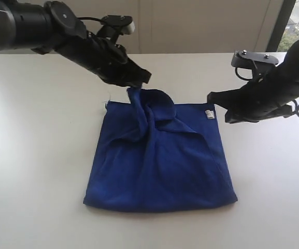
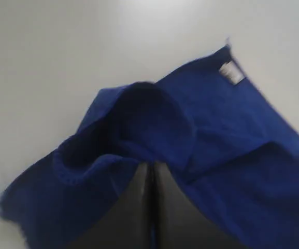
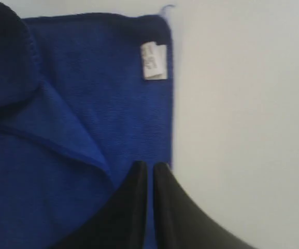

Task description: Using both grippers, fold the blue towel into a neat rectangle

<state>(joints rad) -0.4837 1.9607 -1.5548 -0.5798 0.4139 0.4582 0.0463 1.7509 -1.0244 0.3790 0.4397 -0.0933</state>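
Towel point(image 1: 159, 166) lies roughly square on the table point(image 1: 35, 155), with part of its far edge bunched and drawn up into a peak. Left gripper point(image 1: 138, 82) is clamped on that peak and holds the cloth off the surface, probably so the edge can be carried over for a fold. Right gripper point(image 1: 212, 98) hovers just beside the far right corner with its jaws all but together and nothing visibly held. It appears placed to take that corner. Label point(image 1: 210, 114) marks it.
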